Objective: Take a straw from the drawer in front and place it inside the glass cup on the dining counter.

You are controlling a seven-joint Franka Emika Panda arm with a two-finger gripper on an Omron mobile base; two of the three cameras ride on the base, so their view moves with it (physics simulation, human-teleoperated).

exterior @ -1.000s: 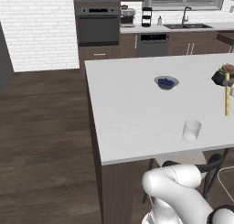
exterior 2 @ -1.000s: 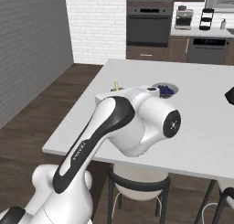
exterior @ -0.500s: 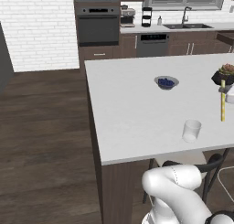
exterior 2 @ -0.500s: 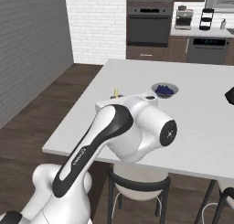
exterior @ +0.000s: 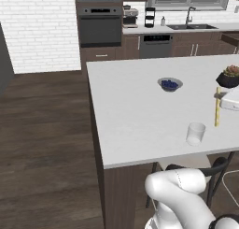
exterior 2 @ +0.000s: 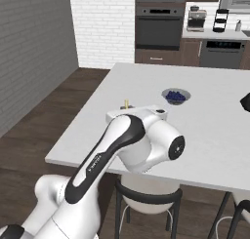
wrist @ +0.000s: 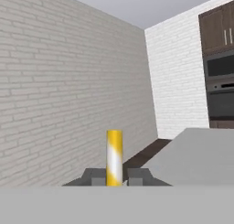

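The pale yellow straw [exterior: 217,109] hangs upright over the white dining counter [exterior: 135,106], with its lower end just right of and above the glass cup [exterior: 195,133]. My gripper [exterior: 219,97] reaches in from the right edge and is shut on the straw's upper part. In the hand view the straw [wrist: 114,154] rises between my gripper's [wrist: 114,177] two dark fingertips. From the right base view my arm hides the cup, and the straw's top [exterior 2: 126,104] pokes above the wrist. A drawer is in view below the ovens.
A pale grey bowl [exterior: 169,84] with blue contents sits mid-counter, also seen as the bowl [exterior 2: 176,95] from the right. A dark pot with a plant [exterior: 228,77] stands at the right edge. Stools stand below the counter's near edge. Ovens and a sink line the back wall.
The straw, held in my gripper, has moved left across the counter toward the glass cup. The cup and bowl have stayed put.
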